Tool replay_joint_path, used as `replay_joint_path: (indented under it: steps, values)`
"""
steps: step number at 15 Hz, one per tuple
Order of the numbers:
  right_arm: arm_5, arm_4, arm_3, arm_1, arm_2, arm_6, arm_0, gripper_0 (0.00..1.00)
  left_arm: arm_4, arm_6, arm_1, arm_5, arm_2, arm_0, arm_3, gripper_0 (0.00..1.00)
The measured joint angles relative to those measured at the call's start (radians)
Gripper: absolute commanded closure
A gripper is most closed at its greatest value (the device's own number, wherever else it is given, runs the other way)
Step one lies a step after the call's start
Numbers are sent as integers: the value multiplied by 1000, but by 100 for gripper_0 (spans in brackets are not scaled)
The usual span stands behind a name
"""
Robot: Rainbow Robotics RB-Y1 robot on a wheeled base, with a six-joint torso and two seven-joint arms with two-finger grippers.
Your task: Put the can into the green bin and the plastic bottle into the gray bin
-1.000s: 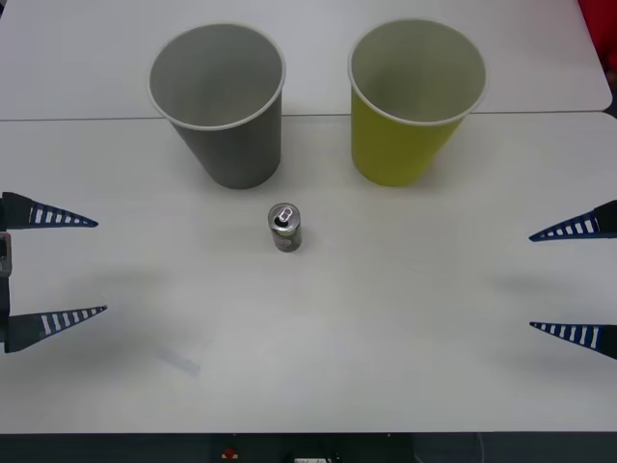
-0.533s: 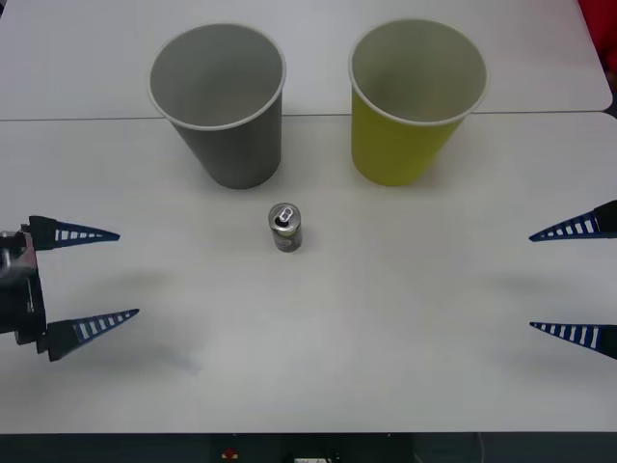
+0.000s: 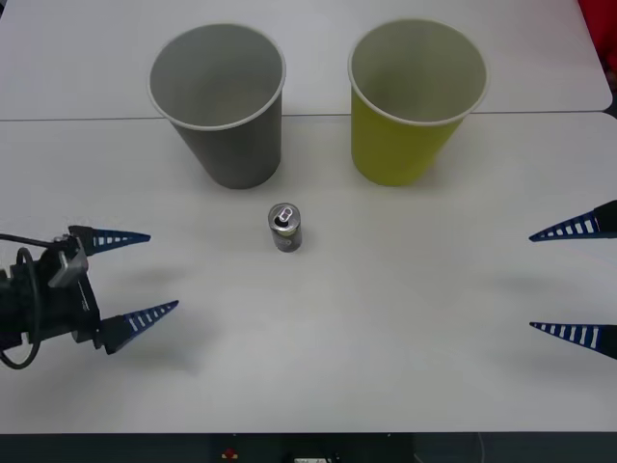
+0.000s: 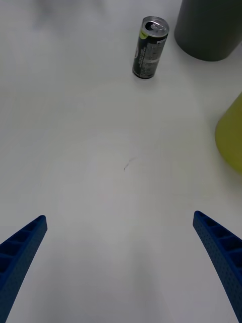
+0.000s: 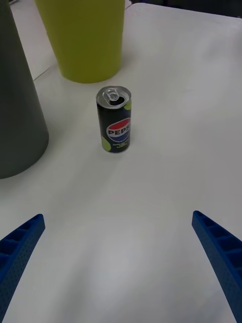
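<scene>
A small dark can with a silver top stands upright on the white table, just in front of the gray bin. The green bin stands to the right of the gray one. My left gripper is open, left of the can and pointing toward it, with a wide gap of table between. In the left wrist view the can stands ahead between the open fingers, with the green bin behind it. My right gripper waits open at the right edge. The right wrist view holds the can far ahead. The plastic bottle is out of view.
A seam between two tabletops runs behind the bins. The gray bin rises close beside the left gripper's path in the left wrist view. Bare table lies between both grippers.
My left gripper has moved rightward toward the can, staying open. The right gripper, the can and both bins have not moved.
</scene>
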Motion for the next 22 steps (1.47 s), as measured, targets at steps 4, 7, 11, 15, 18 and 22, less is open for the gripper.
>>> replay_joint_path:
  steps: [4,7,11,15,18,22]
  values:
    - [0,0,0,0,0,0,0,0,2,-18,-57,132,-117,-60,5,0]
    - [0,0,0,0,0,0,0,0,2,-32,-113,229,-194,-100,18,0]
    - [0,0,0,0,0,0,0,0,-2,-47,-203,294,-240,-133,51,0]
    - [0,0,0,0,0,0,0,0,-47,-65,-308,326,-248,-151,84,0]
    - [0,0,0,0,0,0,0,0,-126,-65,-380,355,-248,-164,103,0]
    - [0,0,0,0,0,0,0,0,-189,-71,-464,365,-249,-211,176,0]
